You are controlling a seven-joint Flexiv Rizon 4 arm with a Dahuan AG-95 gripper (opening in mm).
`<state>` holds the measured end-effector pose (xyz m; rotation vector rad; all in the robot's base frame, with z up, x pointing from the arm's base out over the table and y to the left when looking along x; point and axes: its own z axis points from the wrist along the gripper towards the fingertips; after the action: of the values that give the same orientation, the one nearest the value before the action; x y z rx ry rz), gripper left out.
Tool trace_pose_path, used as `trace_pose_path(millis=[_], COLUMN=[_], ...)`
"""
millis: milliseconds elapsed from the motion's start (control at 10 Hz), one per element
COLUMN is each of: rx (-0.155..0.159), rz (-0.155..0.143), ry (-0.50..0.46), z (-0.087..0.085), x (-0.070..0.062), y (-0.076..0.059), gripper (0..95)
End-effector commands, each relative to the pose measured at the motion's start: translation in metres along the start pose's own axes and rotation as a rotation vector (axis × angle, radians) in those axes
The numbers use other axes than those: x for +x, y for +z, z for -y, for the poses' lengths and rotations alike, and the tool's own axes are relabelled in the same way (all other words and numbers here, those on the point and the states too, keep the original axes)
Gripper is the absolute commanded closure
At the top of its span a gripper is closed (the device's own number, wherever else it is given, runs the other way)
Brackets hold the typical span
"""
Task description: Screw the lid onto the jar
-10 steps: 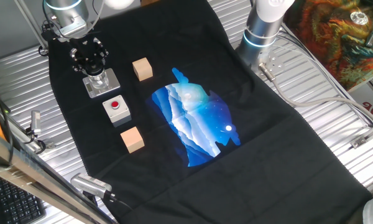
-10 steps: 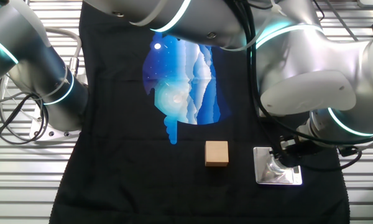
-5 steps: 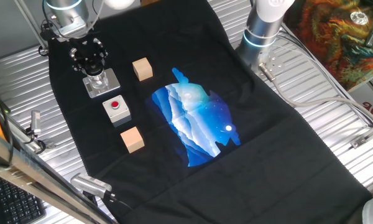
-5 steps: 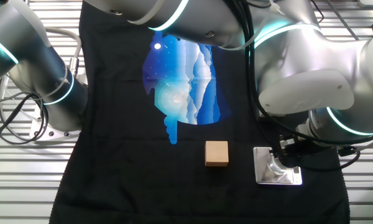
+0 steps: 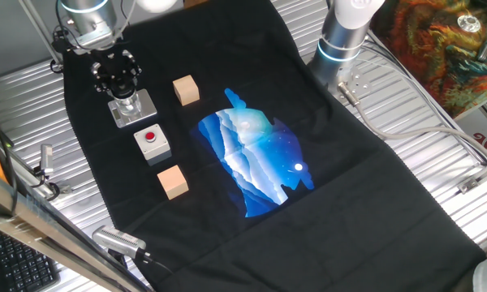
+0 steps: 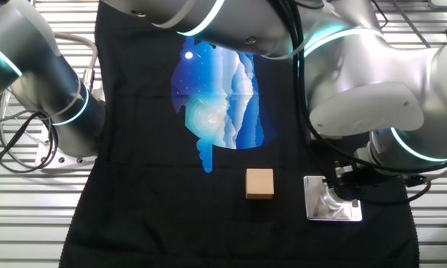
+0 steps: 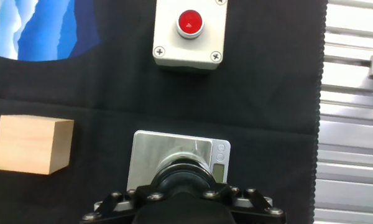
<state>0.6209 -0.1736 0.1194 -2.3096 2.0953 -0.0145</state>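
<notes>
Black two-finger gripper (image 5: 119,77) is parked directly over the small pale cylindrical jar (image 5: 128,103), which stands on a small grey digital scale right below the fingers. In the hand view the small round black lid (image 7: 185,177) is seen between the finger mounts, seated on the jar's mouth. Fingers appear closed around the lid, but the contact itself is hidden by the gripper body, so a firm grip is only inferred.

Change over the last second: almost none. In the one fixed view the gripper, jar and scale are matched frame to frame. In the other fixed view only a slight shift of the wrist over the scale (image 6: 332,208) is noted, consistent with a small rotation or settle. No lift, no translation.

Meaning for the task: no threading of the lid is seen. Whether the thread is engaged cannot be told.

Surroundings, relative to the gripper: the grey box with red round button (image 7: 189,32) lies ahead of the fingers, well apart from the jar. One light wooden cube (image 7: 32,144) sits to the side of the scale, near but not touching. A second wooden cube (image 5: 172,181) lies beyond the button box. Everything is laid on the black cloth with blue print (image 5: 256,162).

Risk: scale could be dragged on the cloth if torque exceeds friction.
</notes>
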Motion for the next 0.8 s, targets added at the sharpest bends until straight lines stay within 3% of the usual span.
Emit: trace_pose_path(millis=[100,800], rx=[-0.004,0.005], rz=[-0.003,-0.014], ry=[0.014,0.112], z=[-0.0004,-0.0004], x=[0.0,0.0], y=[0.0003,0.0004], gripper=[95.0,95.0])
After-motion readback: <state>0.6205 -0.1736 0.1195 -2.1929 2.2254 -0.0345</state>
